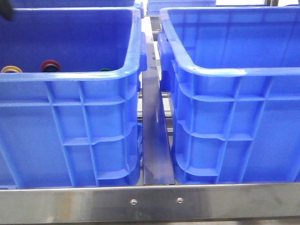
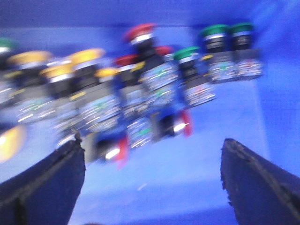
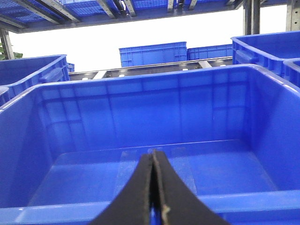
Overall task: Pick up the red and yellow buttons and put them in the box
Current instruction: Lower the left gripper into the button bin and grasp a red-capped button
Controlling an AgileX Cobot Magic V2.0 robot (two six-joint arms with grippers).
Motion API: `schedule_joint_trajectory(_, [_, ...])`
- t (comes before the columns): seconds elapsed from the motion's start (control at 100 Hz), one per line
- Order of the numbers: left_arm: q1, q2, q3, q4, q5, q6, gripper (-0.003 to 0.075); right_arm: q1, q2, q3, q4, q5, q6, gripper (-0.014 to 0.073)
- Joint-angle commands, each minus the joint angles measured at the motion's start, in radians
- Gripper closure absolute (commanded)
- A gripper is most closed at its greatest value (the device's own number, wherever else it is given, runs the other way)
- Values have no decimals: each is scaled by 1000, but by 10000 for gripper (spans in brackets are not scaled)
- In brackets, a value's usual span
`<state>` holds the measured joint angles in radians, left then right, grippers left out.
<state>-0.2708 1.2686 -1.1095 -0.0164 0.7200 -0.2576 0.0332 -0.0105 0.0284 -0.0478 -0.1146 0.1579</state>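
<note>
Left claw (image 2: 152, 183) wide open, empty, above crowded switches in left crate (image 1: 70, 75). Red button (image 2: 139, 32) and yellow button (image 2: 86, 55) packed among green ones (image 2: 186, 53): risk of grabbing a neighbour. Right claw (image 3: 153, 187) pinched closed, empty, over empty box (image 3: 154, 168)

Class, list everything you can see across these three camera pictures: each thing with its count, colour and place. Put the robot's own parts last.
Crates: two large, blue; left crate and right crate side by side on the table; more blue crates stacked behind.
Red buttons: several, inside left crate.
Yellow buttons: several, same pile; blur prevents an exact count.
Green buttons: several, same pile.
Metal rail: one, silver, between crates.
Left pincer: dark, open, over the buttons.
Right pincer: dark, shut, over the right crate.
</note>
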Motion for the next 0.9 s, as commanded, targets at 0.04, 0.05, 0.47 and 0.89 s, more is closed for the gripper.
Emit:
schedule_joint_trajectory(0.04, [-73,81,-106,150,-58,-178,165,2,-25,-15,-11,-83,0,690])
schedule_joint_trajectory(0.05, [-76,93,-115,158,-56,-187,165,2,-25,-15,-11,-83,0,690])
schedule_joint_trajectory(0.47, [-138,344,-280,406,-42,-520,166,2,-25,-15,-11,-83,0,690])
schedule_joint_trajectory(0.89, [-134,461,-288,446,-67,-580,176,2,-25,-15,-11,-83,0,690])
